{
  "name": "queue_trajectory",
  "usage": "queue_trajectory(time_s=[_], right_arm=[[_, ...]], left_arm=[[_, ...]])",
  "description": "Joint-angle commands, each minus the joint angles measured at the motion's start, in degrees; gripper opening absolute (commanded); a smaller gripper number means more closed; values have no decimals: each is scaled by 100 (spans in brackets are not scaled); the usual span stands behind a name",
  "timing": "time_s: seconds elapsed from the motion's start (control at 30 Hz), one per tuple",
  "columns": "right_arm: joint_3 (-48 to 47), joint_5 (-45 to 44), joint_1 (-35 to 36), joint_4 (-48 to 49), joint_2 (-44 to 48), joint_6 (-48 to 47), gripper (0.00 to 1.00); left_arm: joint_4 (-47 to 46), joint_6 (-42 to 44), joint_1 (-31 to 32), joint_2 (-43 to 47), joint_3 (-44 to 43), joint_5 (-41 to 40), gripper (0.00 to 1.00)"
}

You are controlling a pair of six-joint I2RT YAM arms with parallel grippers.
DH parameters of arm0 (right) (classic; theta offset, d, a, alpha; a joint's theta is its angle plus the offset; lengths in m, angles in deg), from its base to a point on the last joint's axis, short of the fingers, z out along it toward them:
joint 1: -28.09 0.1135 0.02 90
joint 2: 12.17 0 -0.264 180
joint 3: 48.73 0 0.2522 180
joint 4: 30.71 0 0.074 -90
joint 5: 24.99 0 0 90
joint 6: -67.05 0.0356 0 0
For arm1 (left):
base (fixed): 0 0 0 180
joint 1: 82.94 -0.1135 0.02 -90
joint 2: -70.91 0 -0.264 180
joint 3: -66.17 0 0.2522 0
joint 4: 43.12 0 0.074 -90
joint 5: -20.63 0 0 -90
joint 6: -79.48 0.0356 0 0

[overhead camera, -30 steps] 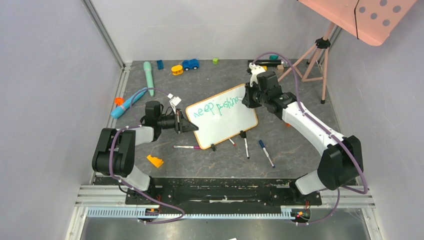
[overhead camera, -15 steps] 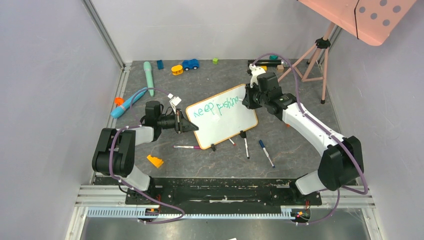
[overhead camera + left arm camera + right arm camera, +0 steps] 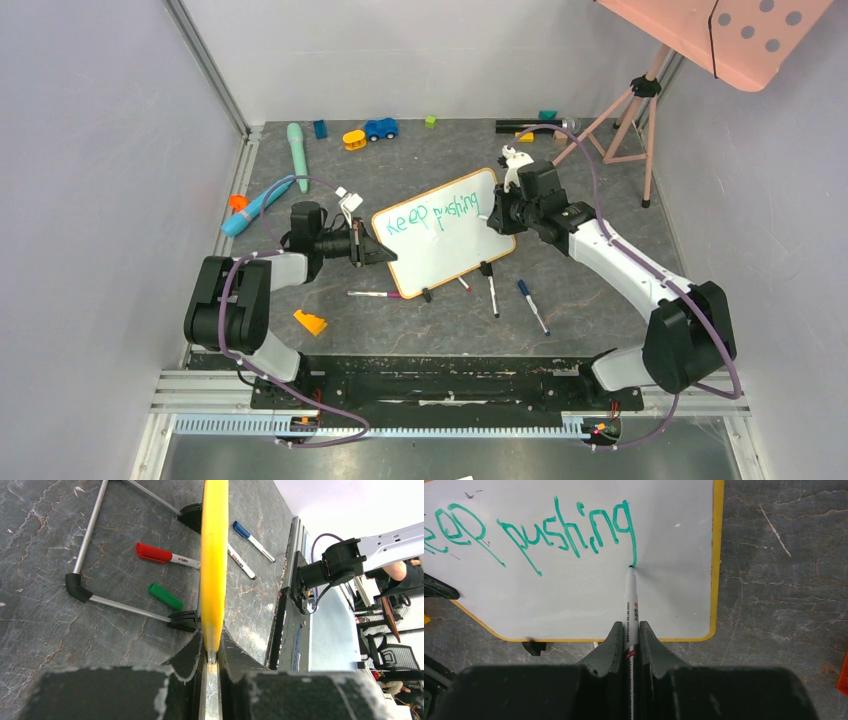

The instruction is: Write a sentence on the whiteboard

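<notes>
R gripper (image 3: 630, 626), tight on the marker (image 3: 630, 597), just pulled the g's tail down, so the sentence (image 3: 569, 530) now says "Keep pushing", prob. more words to come. L gripper (image 3: 212, 646) pinches the edge of the whiteboard (image 3: 452, 252), which stands mid table (image 3: 590, 290)

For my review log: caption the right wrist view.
Right gripper grips a marker, tip under green "pushing" on the whiteboard.
</notes>
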Motion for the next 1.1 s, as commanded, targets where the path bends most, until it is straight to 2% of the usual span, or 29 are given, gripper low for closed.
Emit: queue_trajectory(time_s=[0.0, 0.27, 0.63, 1.0, 1.07], right_arm=[[74, 278, -34, 487, 182, 123, 0], [-121, 504, -34, 461, 526, 226, 0], [35, 60, -41, -422, 1435, 78, 0], [30, 298, -47, -538, 1646, 119, 0], [-7, 503, -44, -669, 1634, 76, 0]], left_arm=[[182, 195, 64, 103, -104, 138, 2], [199, 195, 64, 89, -119, 133, 2], [286, 245, 64, -6, -218, 196, 2], [283, 179, 66, -116, -177, 198, 2], [30, 62, 72, -132, -140, 266, 2]])
